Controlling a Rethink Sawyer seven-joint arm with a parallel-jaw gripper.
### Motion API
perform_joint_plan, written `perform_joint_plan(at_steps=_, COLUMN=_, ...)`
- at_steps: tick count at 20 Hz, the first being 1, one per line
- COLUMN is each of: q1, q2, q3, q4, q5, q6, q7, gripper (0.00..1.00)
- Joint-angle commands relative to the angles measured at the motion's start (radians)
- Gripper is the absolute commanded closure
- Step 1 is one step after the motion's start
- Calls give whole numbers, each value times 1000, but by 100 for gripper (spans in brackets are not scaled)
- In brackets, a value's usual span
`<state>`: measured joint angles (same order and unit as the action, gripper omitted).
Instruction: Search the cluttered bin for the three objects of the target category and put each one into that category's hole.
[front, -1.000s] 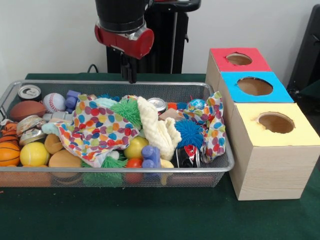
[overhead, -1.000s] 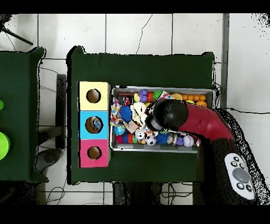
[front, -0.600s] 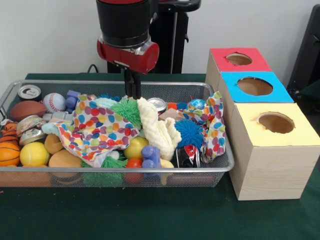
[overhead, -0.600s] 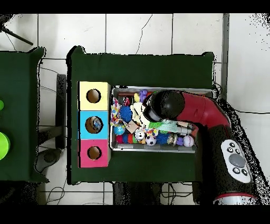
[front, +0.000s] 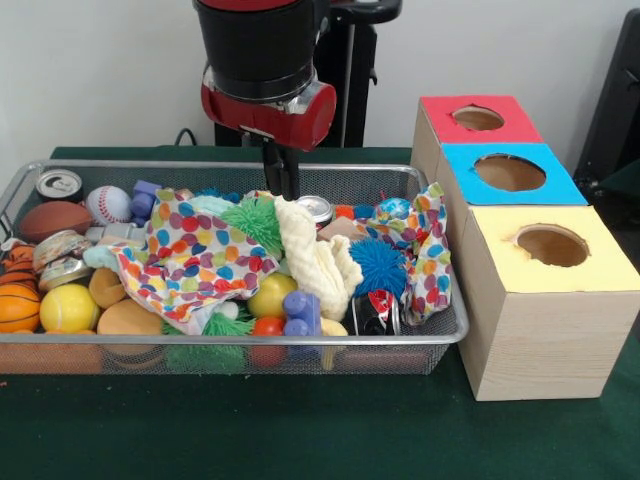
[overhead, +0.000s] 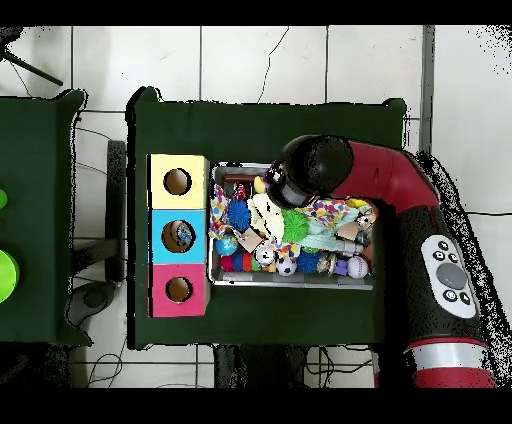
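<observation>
My gripper hangs from the red and black arm over the front part of the wire mesh bin. Its dark fingers stand close together, shut, with nothing between them. The tips hang well above the toys. A polka-dot cloth covers the bin's middle. A blue spiky ball, a crushed can, a baseball and a yellow ball also lie in the bin. In the overhead view the arm hides the gripper.
Three wooden boxes with round holes stand right of the bin: red at the back, blue in the middle, yellow nearest. Overhead they show as yellow, blue and red. Green cloth covers the table.
The arm has shifted toward the bin's front wall and kept about the same height. Overhead, it swung toward the bin's upper edge.
</observation>
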<state>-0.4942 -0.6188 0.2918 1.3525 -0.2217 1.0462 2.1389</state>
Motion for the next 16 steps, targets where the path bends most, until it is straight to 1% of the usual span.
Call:
perform_joint_plan(at_steps=1, q1=-41, q2=74, q3=101, q4=-149, q5=-72, q6=174, q7=-334, gripper=100)
perform_joint_plan(at_steps=2, q1=-45, q2=83, q3=105, q4=-161, q5=-79, q6=180, q7=-340, gripper=100)
perform_joint_plan(at_steps=5, q1=-68, q2=101, q3=123, q4=-165, q5=-94, q6=157, q7=-368, gripper=100)
perform_joint_plan(at_steps=6, q1=-75, q2=112, q3=128, q4=-178, q5=-102, q6=156, q7=-379, gripper=100)
perform_joint_plan(at_steps=13, q1=-119, q2=143, q3=157, q4=-158, q5=-146, q6=90, q7=-403, gripper=100)
perform_joint_plan(at_steps=16, q1=-132, q2=144, q3=159, q4=-140, q5=-160, q6=72, q7=-390, gripper=100)
